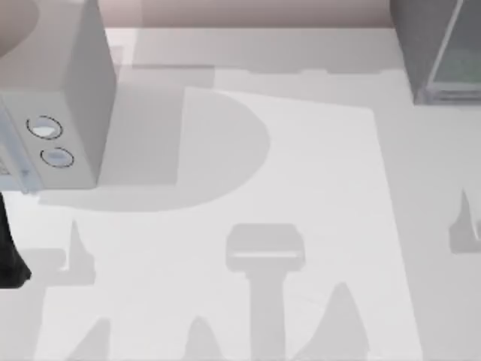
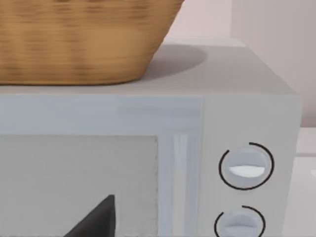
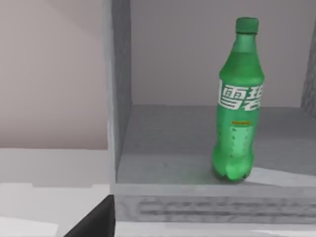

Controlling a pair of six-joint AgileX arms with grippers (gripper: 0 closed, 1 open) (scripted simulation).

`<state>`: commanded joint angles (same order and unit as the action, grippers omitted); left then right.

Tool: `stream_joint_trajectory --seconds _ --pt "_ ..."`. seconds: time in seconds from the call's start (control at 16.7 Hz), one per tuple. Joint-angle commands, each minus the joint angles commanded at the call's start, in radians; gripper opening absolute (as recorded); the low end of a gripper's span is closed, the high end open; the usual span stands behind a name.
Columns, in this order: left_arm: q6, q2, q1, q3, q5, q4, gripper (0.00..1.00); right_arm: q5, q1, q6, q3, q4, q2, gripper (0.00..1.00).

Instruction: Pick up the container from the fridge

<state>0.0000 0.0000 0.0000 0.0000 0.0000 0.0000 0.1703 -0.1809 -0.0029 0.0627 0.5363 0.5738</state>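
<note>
Container: one green bottle upright inside the one open fridge; neither end effector grips anything.

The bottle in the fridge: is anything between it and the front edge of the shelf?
No. In the right wrist view the bottle stands upright near the front lip of the fridge, with only bare shelf floor between.

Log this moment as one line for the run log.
container: upright inside open fridge, near front edge, ungrasped | right arm: facing fridge | left arm: parked by microwave, basket on top
</note>
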Motion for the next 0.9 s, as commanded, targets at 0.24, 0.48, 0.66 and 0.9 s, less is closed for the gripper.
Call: stream_joint_trajectory --seconds 0.24,0.48,0.66,0.9 --pt "0.0 0.0 0.0 0.0 0.0 0.0 1.0 0.11 -0.113 0.006 0.032 0.348 0.42 1.0" --pt "0.0 0.0 0.0 0.0 0.0 0.0 1.0 0.212 -0.218 0.014 0.064 0.658 0.774 1.0" --pt "0.0 0.0 0.0 0.0 0.0 0.0 1.0 0.275 -0.282 0.018 0.089 0.859 0.991 1.0" --pt "0.0 0.0 0.0 0.0 0.0 0.0 1.0 0.331 -0.339 0.02 0.115 1.041 1.18 1.0"
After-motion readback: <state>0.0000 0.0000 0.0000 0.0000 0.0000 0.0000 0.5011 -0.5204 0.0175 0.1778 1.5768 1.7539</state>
